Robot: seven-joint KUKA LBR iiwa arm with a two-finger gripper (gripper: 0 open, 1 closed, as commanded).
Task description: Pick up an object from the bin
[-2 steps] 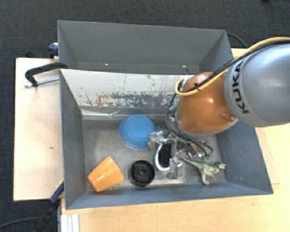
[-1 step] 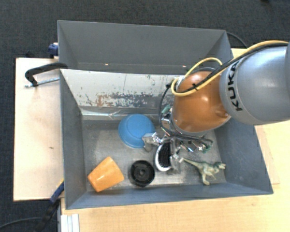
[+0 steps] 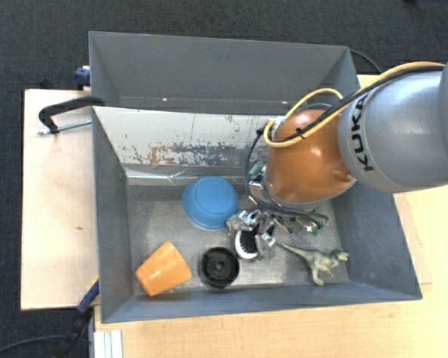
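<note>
- Silver arm link (image 3: 403, 133), marked KUKA, rides highest and nearest the lens, coming in from 3 o'clock over the right wall of the grey bin (image 3: 209, 73)
- At its end sits a rounded orange cover (image 3: 306, 166) with a yellow cable (image 3: 322, 92) looped over its top; the cover hangs above the bin's floor, somewhat toward 3 o'clock of the middle
- Below the cover, at its 7 o'clock, the gripper (image 3: 252, 236) stands low over the floor, about the middle of the bin
- Whether the gripper is wide or narrow cannot be told: its tip is a tangle of dark and shiny parts, and a small white ring shows there that may be its own or a loose thing
- At 10 o'clock from the gripper lies a round blue bowl (image 3: 209, 202), just beside it and toward the back wall
- At 7 o'clock from the gripper lies a black round cap (image 3: 219, 267), near it, flat on the floor close to the front wall
- At 4 o'clock from the gripper lies a green toy animal (image 3: 321, 261), long-bodied with thin legs, near it and stretched toward the right front corner
- At 8 o'clock, well apart from the gripper, an orange cup (image 3: 164, 269) lies on its side in the left front corner
- Which of these the gripper is set on cannot be told; it stands between the bowl, the cap and the toy, with the bowl and the cap nearest
</note>
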